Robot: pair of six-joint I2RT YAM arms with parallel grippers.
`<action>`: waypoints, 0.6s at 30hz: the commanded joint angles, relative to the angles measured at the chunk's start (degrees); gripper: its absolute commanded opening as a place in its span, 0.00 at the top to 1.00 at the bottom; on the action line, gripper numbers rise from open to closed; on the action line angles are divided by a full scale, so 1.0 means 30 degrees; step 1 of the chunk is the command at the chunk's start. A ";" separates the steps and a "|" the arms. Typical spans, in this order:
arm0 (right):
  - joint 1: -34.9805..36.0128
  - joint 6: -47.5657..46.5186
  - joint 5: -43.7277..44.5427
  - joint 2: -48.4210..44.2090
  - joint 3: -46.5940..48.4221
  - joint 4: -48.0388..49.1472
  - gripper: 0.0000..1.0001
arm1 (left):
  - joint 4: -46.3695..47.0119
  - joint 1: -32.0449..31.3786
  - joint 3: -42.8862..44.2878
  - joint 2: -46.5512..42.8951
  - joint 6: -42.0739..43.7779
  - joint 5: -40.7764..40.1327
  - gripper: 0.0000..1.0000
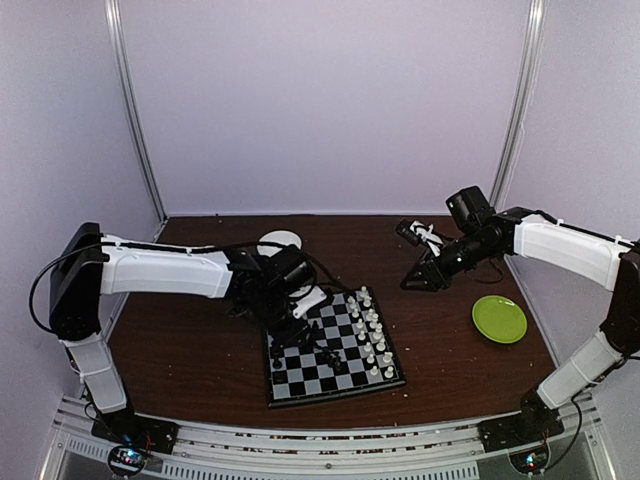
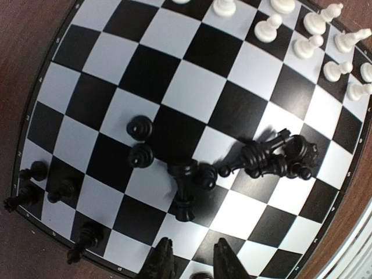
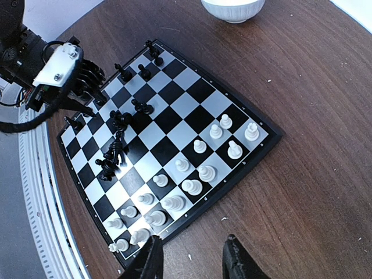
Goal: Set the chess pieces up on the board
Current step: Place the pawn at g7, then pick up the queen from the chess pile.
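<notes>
Your left arm reaches in from the left, wrist bent down over the board (image 1: 300,382), the left gripper (image 2: 195,264) slightly parted and empty near toppled black pieces (image 2: 273,158). Your right gripper (image 3: 195,261) hangs open and empty above the table (image 3: 302,174), beside the white pieces (image 3: 192,187).

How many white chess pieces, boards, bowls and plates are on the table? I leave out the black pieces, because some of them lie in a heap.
White chess pieces: 16
Chessboard: 1
White bowl: 1
Green plate: 1
Total: 19
</notes>
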 commanded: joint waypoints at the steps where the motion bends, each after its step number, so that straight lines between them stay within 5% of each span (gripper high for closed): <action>1: -0.0115 -0.0231 0.0011 -0.0449 0.0416 -0.0214 0.64 | 0.1372 -0.0052 -0.0529 -0.0393 -0.0367 -0.0293 0.75; 18: -0.0108 -0.0164 0.0065 -0.0309 0.0416 -0.0185 0.64 | 0.2302 -0.0023 -0.0327 0.1770 -0.0071 -0.0716 0.78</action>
